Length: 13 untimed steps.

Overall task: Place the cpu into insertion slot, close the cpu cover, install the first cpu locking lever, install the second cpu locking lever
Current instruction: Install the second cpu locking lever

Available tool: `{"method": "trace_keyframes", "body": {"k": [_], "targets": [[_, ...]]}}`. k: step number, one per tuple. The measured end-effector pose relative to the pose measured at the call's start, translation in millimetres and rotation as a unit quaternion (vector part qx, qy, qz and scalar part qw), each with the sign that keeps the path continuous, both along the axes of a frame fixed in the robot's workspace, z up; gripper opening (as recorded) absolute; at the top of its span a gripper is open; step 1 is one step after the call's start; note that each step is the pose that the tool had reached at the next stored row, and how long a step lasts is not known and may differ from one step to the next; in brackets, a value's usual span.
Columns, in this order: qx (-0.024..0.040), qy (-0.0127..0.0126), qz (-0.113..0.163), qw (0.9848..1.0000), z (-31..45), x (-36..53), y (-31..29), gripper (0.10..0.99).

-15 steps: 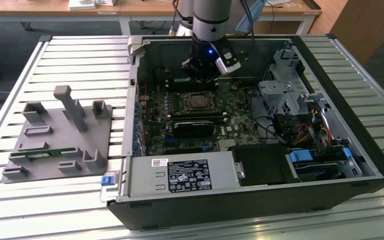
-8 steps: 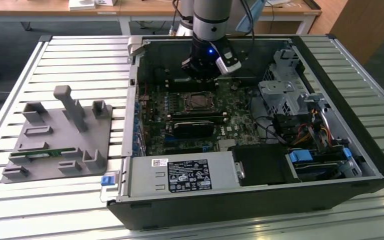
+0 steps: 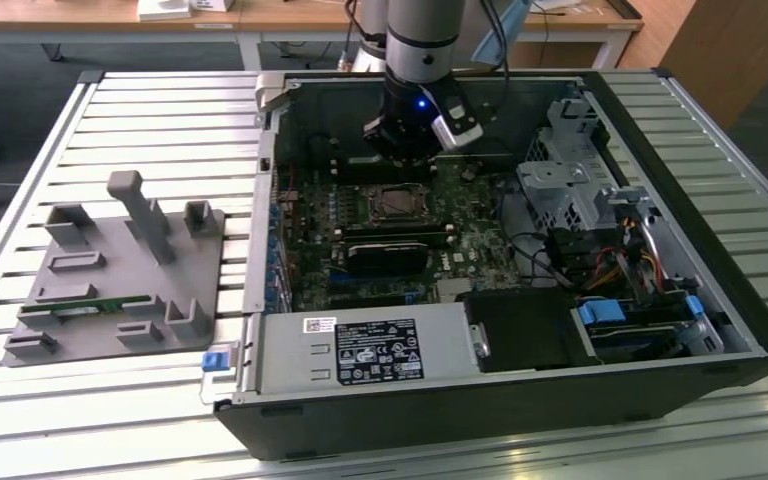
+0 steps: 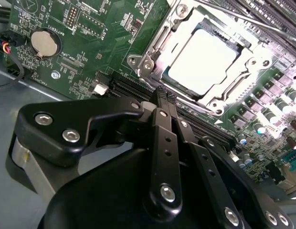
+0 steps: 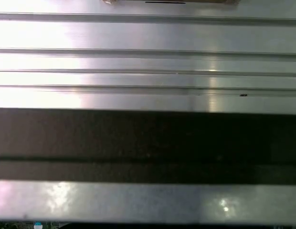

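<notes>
The cpu (image 4: 201, 61) sits in the insertion slot (image 4: 236, 45) with the cpu cover (image 4: 223, 91) down around it, while the tool (image 4: 163, 97), fingers pressed together and holding nothing, hovers just beside it.

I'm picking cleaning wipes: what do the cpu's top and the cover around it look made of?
The cpu top looks like smooth, matte, pale grey metal, glaring under the light. The cpu cover framing it looks like shinier stamped sheet metal, probably steel, with bent edges and bright reflections.
</notes>
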State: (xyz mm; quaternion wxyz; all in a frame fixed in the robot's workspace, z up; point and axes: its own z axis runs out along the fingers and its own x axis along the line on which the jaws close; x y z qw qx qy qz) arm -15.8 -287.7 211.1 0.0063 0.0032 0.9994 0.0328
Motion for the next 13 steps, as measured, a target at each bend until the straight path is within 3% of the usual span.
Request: {"method": "trace_keyframes", "body": {"k": [13], "targets": [[0.0000, 0.0000, 0.000, 1.0000, -0.2, 0.0, -6.3, 0.106]]}}
